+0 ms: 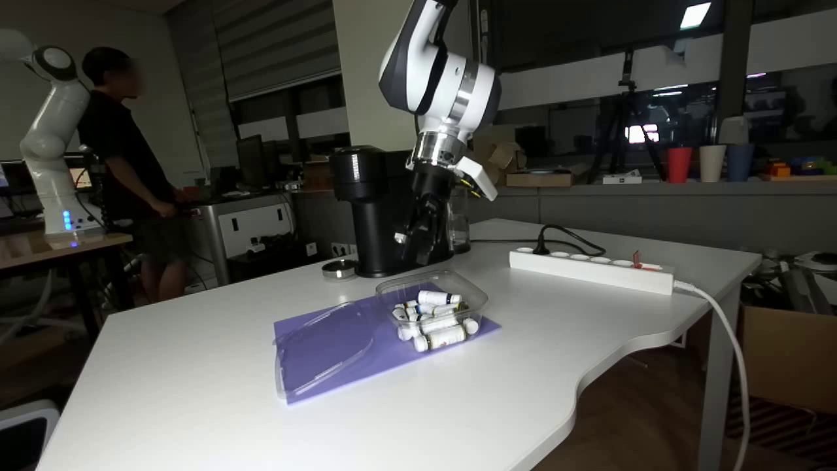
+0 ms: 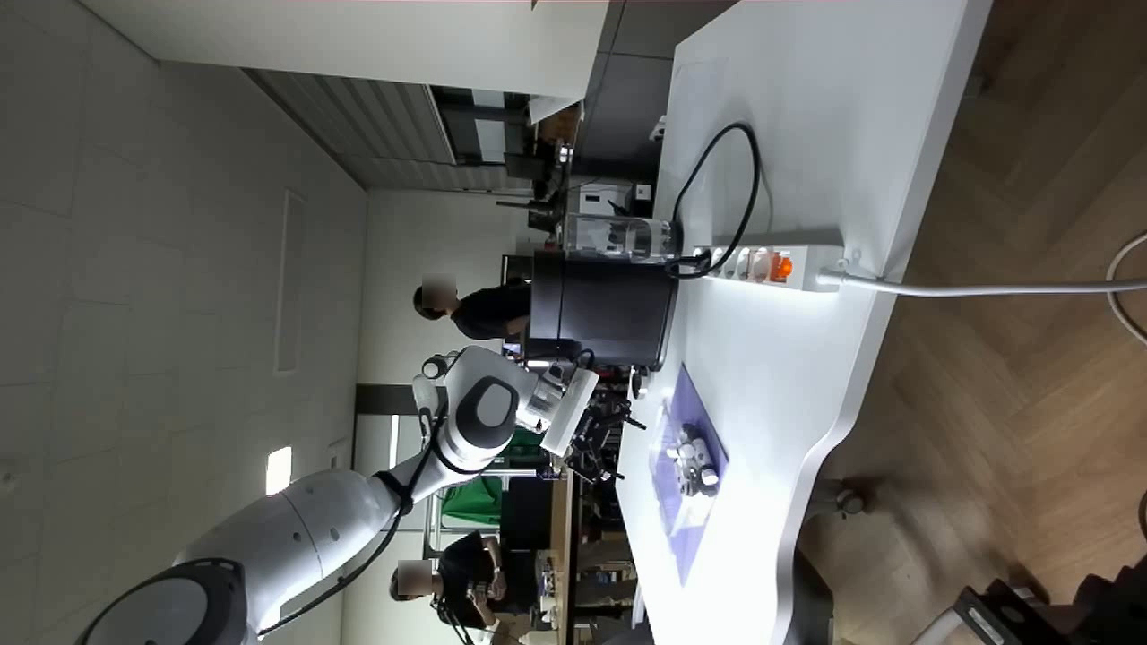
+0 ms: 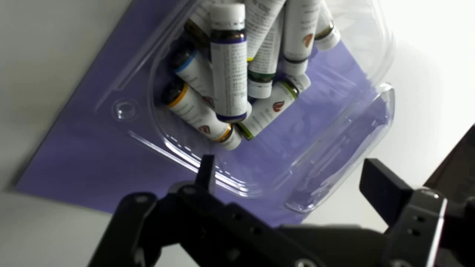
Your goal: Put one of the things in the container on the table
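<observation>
The container is a shallow clear plastic tray (image 1: pixel 467 284) on the purple mat (image 1: pixel 386 358), which lies on the white table (image 1: pixel 523 399). Several small white-labelled bottles (image 1: pixel 444 337) lie heaped in it. They also show in an exterior view (image 2: pixel 692 466) and in the wrist view (image 3: pixel 229 78), where one with a purple band lies on top. My gripper (image 2: pixel 632 451) hangs above the table near the tray. In the wrist view its fingers (image 3: pixel 288 168) are wide apart with nothing between them; the tray's corner shows below. In an exterior view the gripper (image 1: pixel 413 247) is dark against the machine.
A clear plastic lid (image 1: pixel 327 350) lies on the mat beside the tray. The tall black machine (image 1: pixel 376 235) stands behind, with a clear cylinder (image 1: pixel 460 226) and a small round tin (image 1: pixel 340 269) beside it. A white power strip (image 1: pixel 592 271) with cables lies on the table.
</observation>
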Tool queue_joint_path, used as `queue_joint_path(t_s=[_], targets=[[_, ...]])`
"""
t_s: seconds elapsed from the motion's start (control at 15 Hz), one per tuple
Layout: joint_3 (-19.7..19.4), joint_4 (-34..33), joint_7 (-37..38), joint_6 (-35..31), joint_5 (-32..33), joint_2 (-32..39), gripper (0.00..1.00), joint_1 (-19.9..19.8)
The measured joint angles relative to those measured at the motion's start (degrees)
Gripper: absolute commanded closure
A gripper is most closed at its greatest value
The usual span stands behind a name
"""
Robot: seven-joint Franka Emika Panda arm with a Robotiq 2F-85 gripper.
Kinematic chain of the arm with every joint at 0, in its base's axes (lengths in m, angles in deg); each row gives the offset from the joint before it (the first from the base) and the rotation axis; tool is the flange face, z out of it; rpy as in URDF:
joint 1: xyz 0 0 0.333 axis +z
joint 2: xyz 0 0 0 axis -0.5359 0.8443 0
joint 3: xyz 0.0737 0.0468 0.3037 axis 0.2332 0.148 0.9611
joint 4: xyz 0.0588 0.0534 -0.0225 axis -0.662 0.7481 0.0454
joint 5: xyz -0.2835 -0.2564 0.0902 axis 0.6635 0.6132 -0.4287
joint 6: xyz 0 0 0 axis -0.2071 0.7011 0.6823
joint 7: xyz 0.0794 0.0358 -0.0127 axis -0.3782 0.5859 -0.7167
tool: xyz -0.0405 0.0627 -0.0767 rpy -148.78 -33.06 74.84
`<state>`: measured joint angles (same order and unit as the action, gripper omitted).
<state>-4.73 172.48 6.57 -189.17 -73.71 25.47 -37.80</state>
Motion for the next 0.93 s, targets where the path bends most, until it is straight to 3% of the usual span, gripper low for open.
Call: queue_joint_path(t_s=[0.4,0.87,0.93], targets=[[0.2,2.9,5.9,-4.5,8.2,0.4,0.00,1.4],[1.0,4.2,10.7,-4.9,13.1,0.5,0.00,1.7],[1.0,4.3,10.8,-5.0,13.2,0.6,0.08,1.7]])
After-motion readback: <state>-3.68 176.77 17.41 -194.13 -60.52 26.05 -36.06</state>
